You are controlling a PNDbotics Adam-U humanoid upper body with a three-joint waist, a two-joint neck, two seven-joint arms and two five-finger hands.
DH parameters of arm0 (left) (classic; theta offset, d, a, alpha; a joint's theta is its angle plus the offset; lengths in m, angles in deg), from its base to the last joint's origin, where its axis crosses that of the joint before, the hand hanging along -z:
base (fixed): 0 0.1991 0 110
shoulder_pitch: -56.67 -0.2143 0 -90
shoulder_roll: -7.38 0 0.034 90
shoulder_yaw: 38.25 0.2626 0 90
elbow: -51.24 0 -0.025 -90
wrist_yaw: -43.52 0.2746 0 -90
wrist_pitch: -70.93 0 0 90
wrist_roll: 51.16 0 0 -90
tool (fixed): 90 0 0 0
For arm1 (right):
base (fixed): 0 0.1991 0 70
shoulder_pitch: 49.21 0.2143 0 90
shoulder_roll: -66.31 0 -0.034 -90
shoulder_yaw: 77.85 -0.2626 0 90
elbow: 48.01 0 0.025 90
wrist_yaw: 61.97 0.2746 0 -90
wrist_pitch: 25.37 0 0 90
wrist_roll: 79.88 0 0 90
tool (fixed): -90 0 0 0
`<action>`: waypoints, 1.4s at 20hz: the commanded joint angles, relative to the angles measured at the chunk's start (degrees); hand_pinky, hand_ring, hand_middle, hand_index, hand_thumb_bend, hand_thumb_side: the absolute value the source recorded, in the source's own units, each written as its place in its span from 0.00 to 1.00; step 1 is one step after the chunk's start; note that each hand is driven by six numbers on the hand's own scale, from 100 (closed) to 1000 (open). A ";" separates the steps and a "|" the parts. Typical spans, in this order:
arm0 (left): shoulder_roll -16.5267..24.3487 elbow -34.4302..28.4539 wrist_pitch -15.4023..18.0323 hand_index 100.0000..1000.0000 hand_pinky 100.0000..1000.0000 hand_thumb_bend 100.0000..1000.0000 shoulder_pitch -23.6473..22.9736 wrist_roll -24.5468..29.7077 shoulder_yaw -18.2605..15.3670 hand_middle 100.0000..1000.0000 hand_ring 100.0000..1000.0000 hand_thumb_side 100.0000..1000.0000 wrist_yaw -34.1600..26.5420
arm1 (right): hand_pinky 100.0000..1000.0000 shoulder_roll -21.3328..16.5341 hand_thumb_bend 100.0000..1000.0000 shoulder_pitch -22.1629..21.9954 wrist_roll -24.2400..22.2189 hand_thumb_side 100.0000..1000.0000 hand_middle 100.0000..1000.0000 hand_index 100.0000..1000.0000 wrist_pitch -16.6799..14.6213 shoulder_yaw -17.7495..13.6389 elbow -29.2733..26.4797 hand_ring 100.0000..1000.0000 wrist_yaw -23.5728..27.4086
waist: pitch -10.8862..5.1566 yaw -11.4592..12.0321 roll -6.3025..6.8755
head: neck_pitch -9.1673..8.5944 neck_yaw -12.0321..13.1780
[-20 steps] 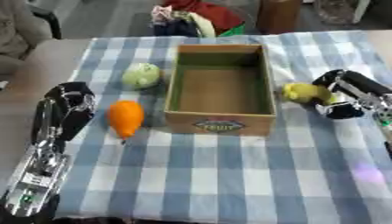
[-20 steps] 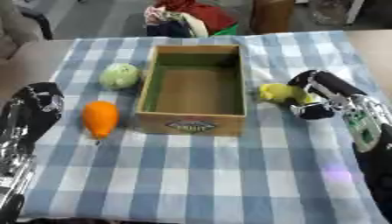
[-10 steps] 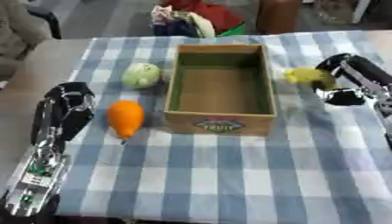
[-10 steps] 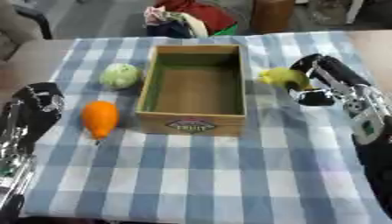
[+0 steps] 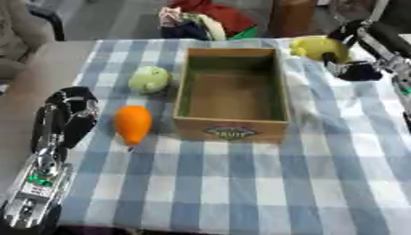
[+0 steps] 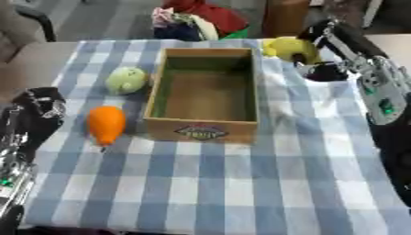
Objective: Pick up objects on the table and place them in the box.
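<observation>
Nearest, the left robot hand [image 5: 70,108] rests at the left edge of the desk [image 5: 241,183], fingers curled with nothing in them. Just beside it on the checked cloth lies an orange fruit [image 5: 132,123], and a little farther off a pale green fruit [image 5: 149,79], both left of the open, empty cardboard box [image 5: 231,94]. Beyond the box's far right corner, the right robot hand [image 6: 325,48] is clamped on a yellow fruit [image 6: 289,48], apparently lifted off the cloth. A heap of clothes [image 5: 205,23] lies past the desk.
</observation>
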 commanded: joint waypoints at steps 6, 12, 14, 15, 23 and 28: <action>1.02 -1.08 0.10 0.63 0.74 0.00 1.18 0.75 0.47 0.59 0.58 0.12 0.28 | 0.59 3.13 0.00 4.60 -0.55 0.07 0.16 0.38 -3.06 1.40 2.58 0.66 -3.12 | -0.53 2.47 -0.47 | -0.59 -1.65; 0.88 -1.18 0.11 0.63 0.74 0.00 1.69 1.20 0.90 0.59 0.58 0.12 0.24 | 0.61 7.35 0.00 5.97 -0.27 0.09 0.20 0.41 -4.51 0.89 7.06 0.69 -8.88 | -0.30 4.23 -0.57 | -1.33 -2.99; 0.81 -1.21 0.11 0.63 0.74 0.00 1.83 1.28 0.97 0.59 0.58 0.12 0.21 | 0.63 8.88 0.00 6.11 -0.15 0.10 0.23 0.44 -4.91 0.63 8.24 0.70 -11.04 | -0.25 4.52 -0.55 | -1.53 -3.27; 0.77 -1.22 0.12 0.63 0.74 0.00 1.88 1.31 1.00 0.59 0.58 0.12 0.20 | 0.63 9.56 0.00 6.14 -0.06 0.10 0.24 0.45 -5.22 0.52 8.68 0.71 -12.15 | -0.24 4.63 -0.54 | -1.59 -3.37; 0.64 -1.08 0.12 0.63 0.74 0.00 1.81 1.24 0.83 0.59 0.58 0.12 0.22 | 0.83 11.16 0.00 5.67 -0.50 0.14 0.93 0.95 -10.17 0.63 9.87 0.93 -18.60 | -0.17 4.24 -0.43 | -2.15 -3.83; 0.70 -0.94 0.10 0.63 0.74 0.00 1.55 1.02 0.58 0.59 0.58 0.12 0.28 | 0.85 10.04 0.00 4.99 -0.77 0.13 0.96 0.98 -10.49 0.41 8.63 0.98 -16.82 | -0.24 3.25 -0.33 | -2.08 -3.46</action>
